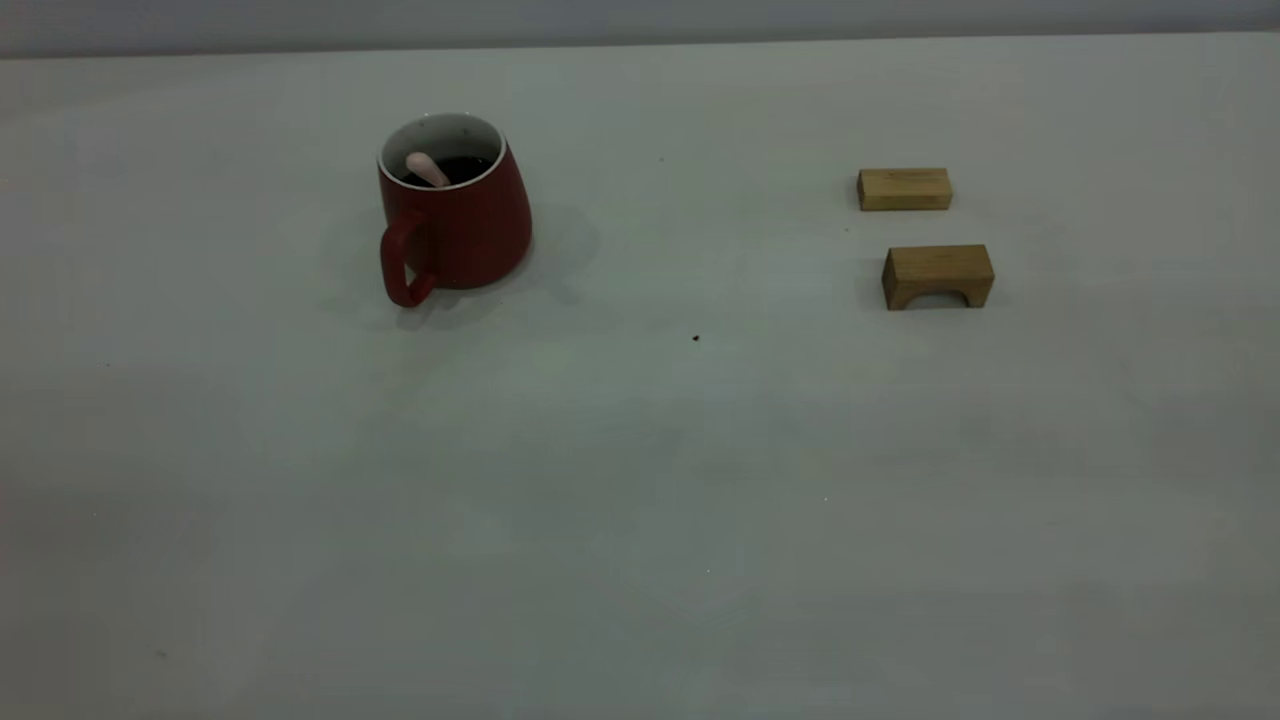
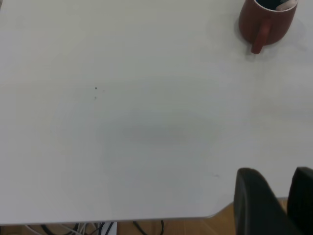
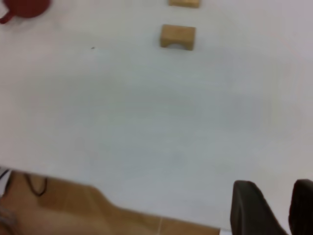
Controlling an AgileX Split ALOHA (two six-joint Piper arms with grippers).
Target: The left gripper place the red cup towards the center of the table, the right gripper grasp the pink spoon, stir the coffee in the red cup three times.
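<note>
Left gripper [image 2: 275, 196] is waiting and right gripper [image 3: 273, 205] is still moving, both spread apart off the pale table [image 1: 640, 500]; dark red ceramic mug [image 1: 455, 210], left of centre, is holding pink-handled spoon [image 1: 428, 168] in coffee [image 1: 465, 168]. Stirring looks finished.

Grey wall [image 1: 640, 20] runs behind the far edge. Wood-tone floor [image 3: 73, 210] shows below the near edge, w/ dark cables [image 2: 142, 227] lying there.
</note>
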